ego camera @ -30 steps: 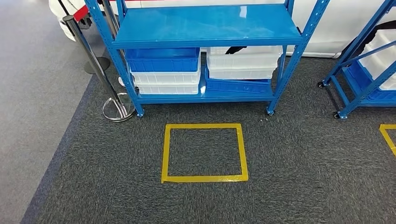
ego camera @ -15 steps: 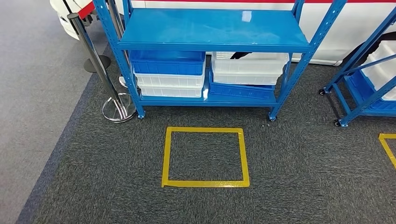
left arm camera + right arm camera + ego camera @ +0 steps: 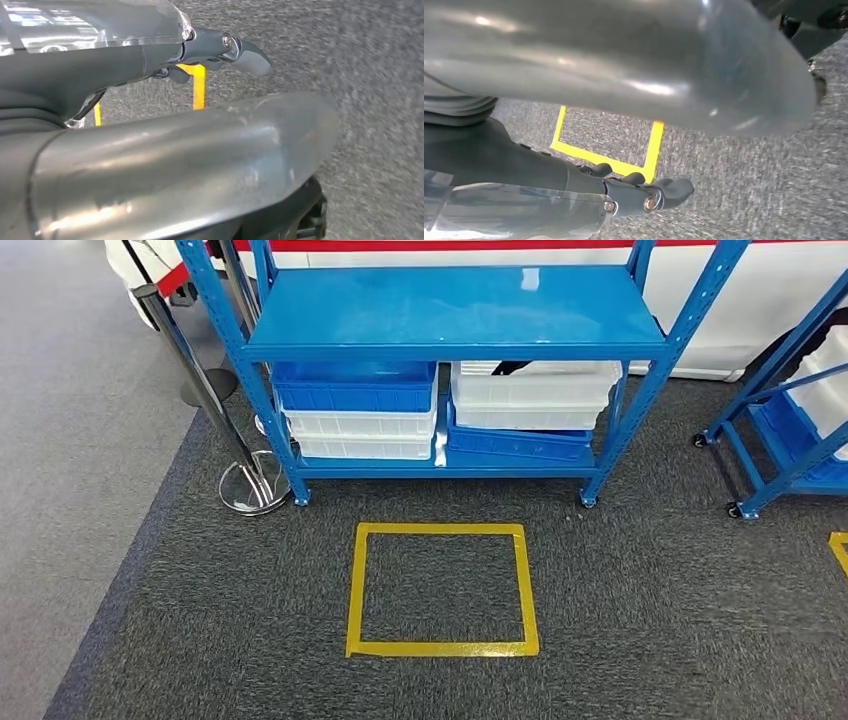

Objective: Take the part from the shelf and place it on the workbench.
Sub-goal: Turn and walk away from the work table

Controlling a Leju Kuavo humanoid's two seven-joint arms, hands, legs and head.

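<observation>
Shelf (image 3: 455, 310) — glossy blue steel with perforated uprights — is sitting lower in the head view than a second ago; the camera is shifting, not the rack. Left hand (image 3: 200, 55) and right hand (image 3: 634, 192) are hanging over nubby grey carpet (image 3: 650, 620), fingers loosely spread, holding nothing, with ribbed plastic bins (image 3: 535, 390) on the lower tier well ahead of both; which holds the part I cannot tell.

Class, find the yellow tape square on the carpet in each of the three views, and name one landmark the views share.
Head view: yellow tape square lies on the carpet, in front of the blue shelf.
Left wrist view: a strip shows beyond the left hand.
Right wrist view: two corners show beyond the right hand.
Shared landmark: the carpet.
</observation>
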